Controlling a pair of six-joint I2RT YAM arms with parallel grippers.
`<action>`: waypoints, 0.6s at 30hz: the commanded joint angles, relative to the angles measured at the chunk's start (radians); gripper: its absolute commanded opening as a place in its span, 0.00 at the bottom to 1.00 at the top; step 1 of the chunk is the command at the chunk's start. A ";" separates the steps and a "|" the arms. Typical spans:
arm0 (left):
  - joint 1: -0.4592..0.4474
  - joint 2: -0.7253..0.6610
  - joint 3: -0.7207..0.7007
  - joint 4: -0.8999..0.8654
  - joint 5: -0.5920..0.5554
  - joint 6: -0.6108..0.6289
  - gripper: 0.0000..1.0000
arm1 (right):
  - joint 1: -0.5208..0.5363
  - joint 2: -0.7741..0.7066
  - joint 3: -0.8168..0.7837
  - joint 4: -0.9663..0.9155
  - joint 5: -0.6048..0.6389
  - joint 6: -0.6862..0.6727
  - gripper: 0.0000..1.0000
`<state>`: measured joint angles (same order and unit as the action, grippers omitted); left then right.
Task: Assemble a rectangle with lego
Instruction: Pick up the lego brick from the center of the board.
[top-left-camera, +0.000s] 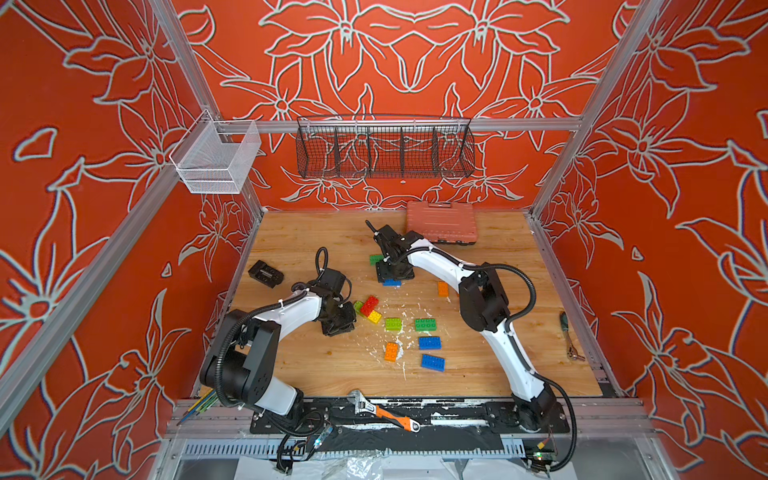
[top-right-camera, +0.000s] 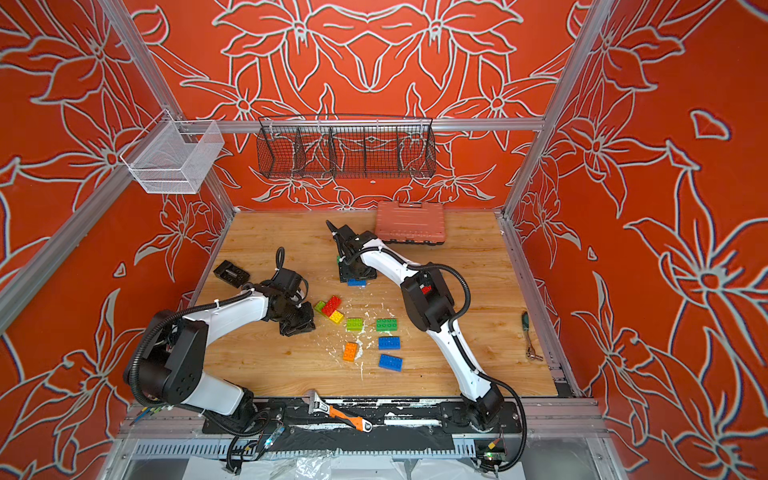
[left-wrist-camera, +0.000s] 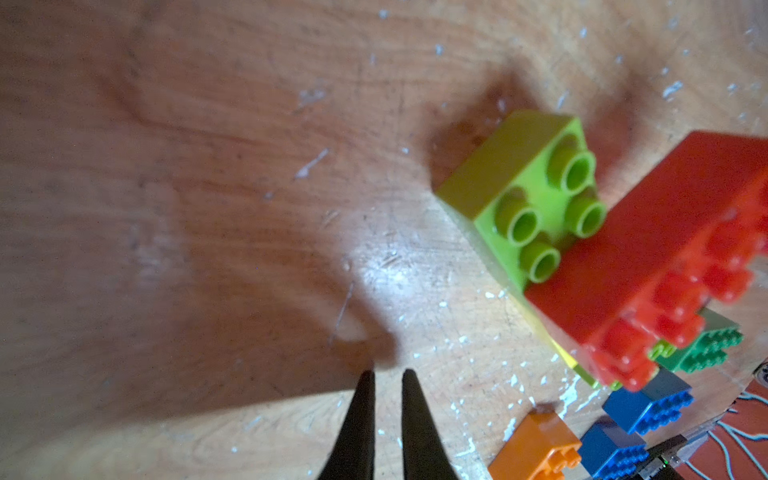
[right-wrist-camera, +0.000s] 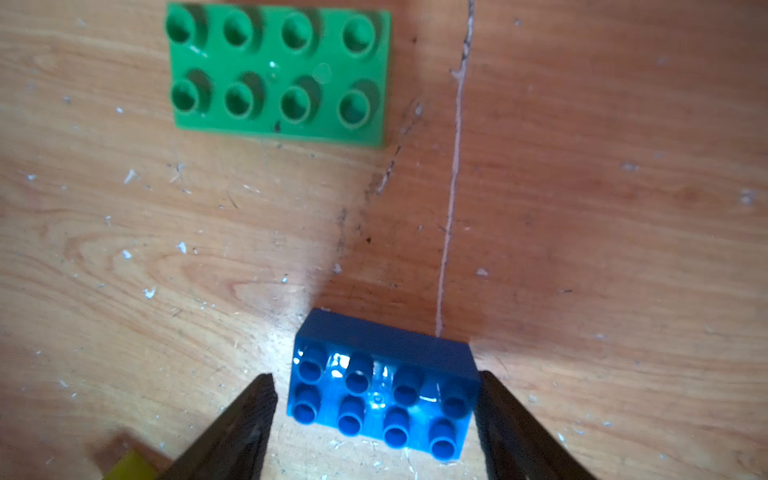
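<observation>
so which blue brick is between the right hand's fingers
The farthest-back blue brick, beside the green brick there; the right hand straddles it. The other two blue bricks lie nearer the front.

I get 2 top views from high at the front, side by side, looking down over the whole table (top-left-camera: 332, 365). My left wrist camera sits close by the lime brick (left-wrist-camera: 528, 187), my right close over a blue brick (right-wrist-camera: 382, 390); both top views show these too

Orange-red floral walls (top-left-camera: 415, 50) surround a scuffed wooden tabletop (top-left-camera: 316, 365) with aluminium rails (top-left-camera: 519, 124)
</observation>
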<state>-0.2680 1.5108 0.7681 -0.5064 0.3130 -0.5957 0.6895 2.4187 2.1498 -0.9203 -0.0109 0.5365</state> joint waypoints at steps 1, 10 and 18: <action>0.000 -0.030 -0.016 -0.017 -0.014 -0.001 0.13 | 0.007 0.032 0.038 -0.047 0.058 -0.006 0.76; 0.009 -0.053 -0.041 -0.014 -0.017 -0.001 0.14 | 0.013 0.070 0.086 -0.081 0.069 -0.035 0.73; 0.016 -0.064 -0.052 -0.012 -0.015 0.000 0.14 | 0.027 0.078 0.105 -0.102 0.092 -0.051 0.70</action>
<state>-0.2588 1.4670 0.7238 -0.5072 0.3080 -0.5957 0.7033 2.4798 2.2181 -0.9844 0.0414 0.4973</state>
